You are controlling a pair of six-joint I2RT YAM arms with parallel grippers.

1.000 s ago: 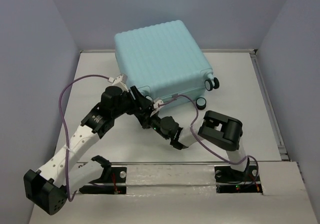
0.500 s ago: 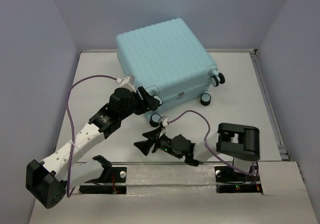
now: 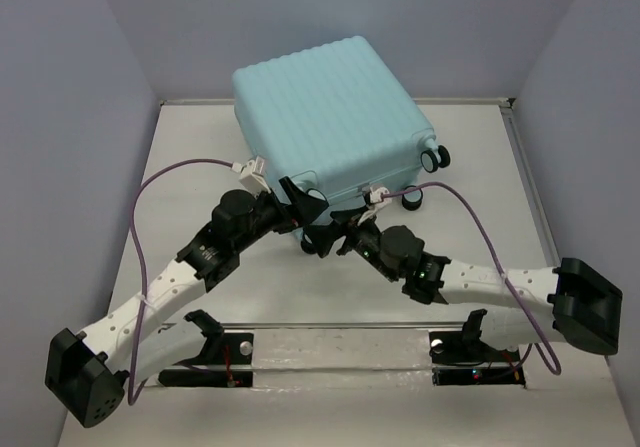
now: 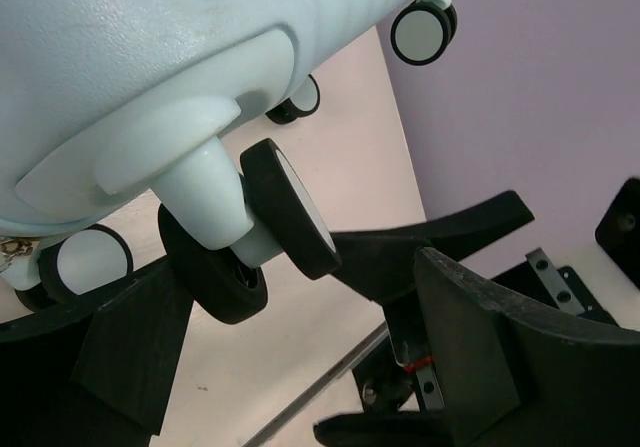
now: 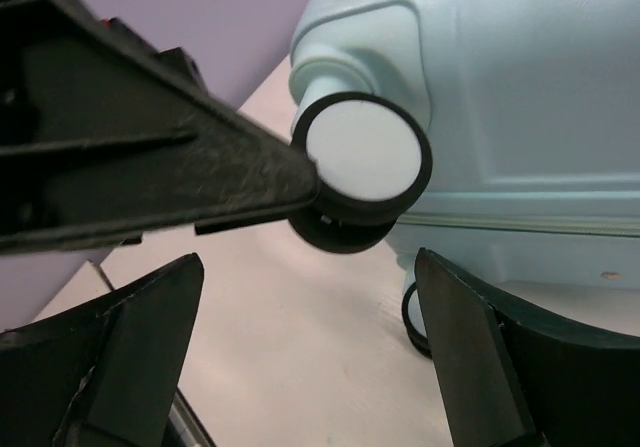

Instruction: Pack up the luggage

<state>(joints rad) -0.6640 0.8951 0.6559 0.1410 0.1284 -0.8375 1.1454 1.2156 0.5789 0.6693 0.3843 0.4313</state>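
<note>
The luggage (image 3: 325, 117) is a closed pale mint-blue hard-shell suitcase, lying tilted at the back middle of the table. Its near left corner is raised, with a black-and-white spinner wheel (image 4: 290, 222) hanging off it. My left gripper (image 3: 300, 201) is open, and its fingers (image 4: 480, 357) stand either side of that wheel without pinching it. My right gripper (image 3: 335, 235) is open just below the same wheel (image 5: 365, 157), with only bare table between its fingers (image 5: 470, 357). The left gripper's finger (image 5: 150, 167) crosses the right wrist view.
Two more wheels (image 3: 436, 157) (image 3: 410, 199) stick out on the suitcase's right side. Both arms meet in front of the suitcase, with purple cables (image 3: 170, 167) looping over the table. Grey walls close in the left, back and right. A metal rail (image 3: 330, 322) runs along the near edge.
The right arm has risen and moved sideways to the suitcase's front wheel with its jaws opening. The left gripper has opened wider around that wheel. The suitcase shifted slightly right earlier.
</note>
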